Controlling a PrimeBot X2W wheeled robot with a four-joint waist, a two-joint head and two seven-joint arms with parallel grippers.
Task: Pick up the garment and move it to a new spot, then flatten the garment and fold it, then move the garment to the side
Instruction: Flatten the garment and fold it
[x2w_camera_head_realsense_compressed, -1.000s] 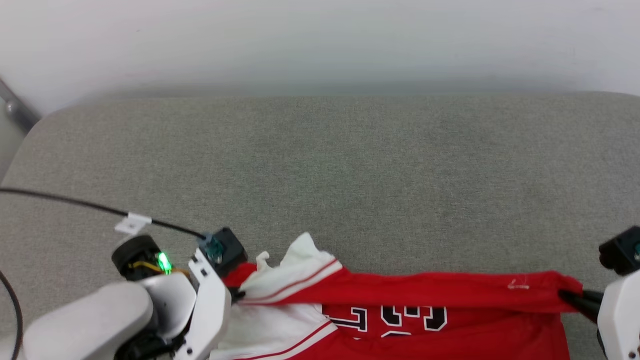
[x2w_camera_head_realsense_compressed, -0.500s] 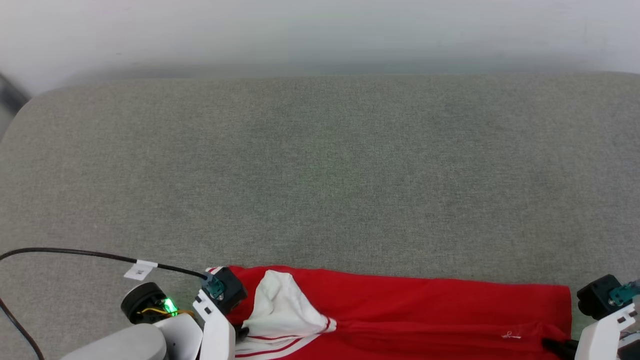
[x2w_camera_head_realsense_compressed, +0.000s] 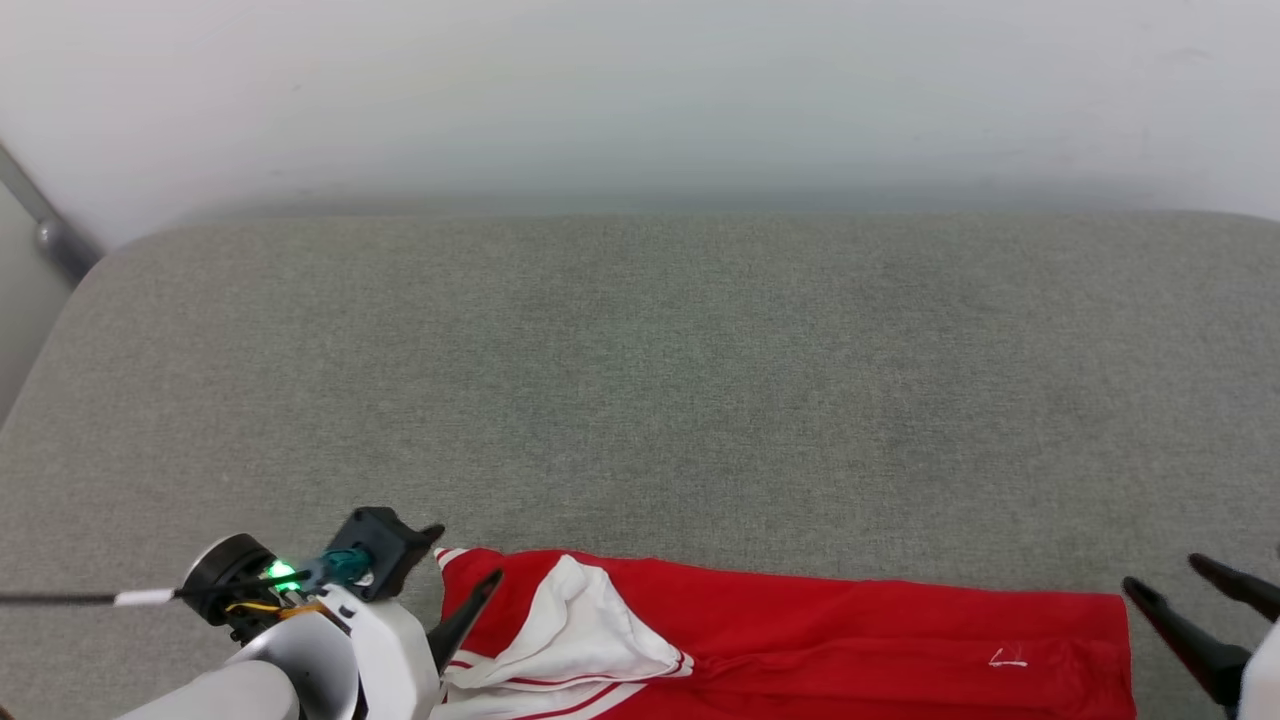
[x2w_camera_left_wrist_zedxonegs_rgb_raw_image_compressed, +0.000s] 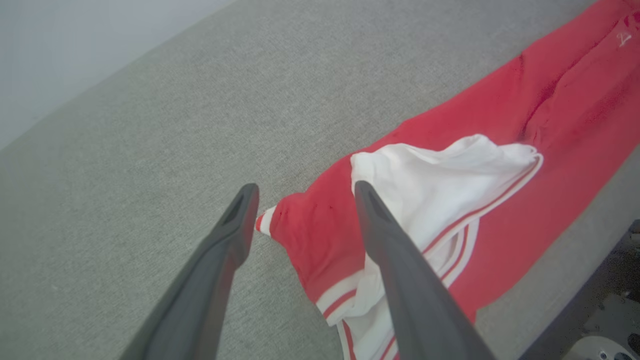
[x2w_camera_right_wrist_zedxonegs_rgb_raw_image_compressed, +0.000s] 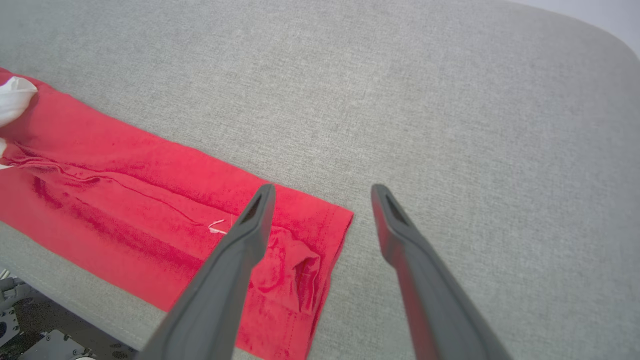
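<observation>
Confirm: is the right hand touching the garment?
No. In the right wrist view the open right hand has one finger crossing the hem of the garment, but it hovers and doesn't rest on cloth.

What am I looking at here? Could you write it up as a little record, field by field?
Surface: grey fabric pad, pale wall behind it
Clothing: red garment, lying as a long band along the pad's near edge
Detail: white sleeve with red stripes, lying on top near the garment's left end
Left gripper: open, holding nothing, fingers by the garment's left corner
Right gripper: open, holding nothing, by the garment's right end
Stage: looks partly folded, not yet moved aside
</observation>
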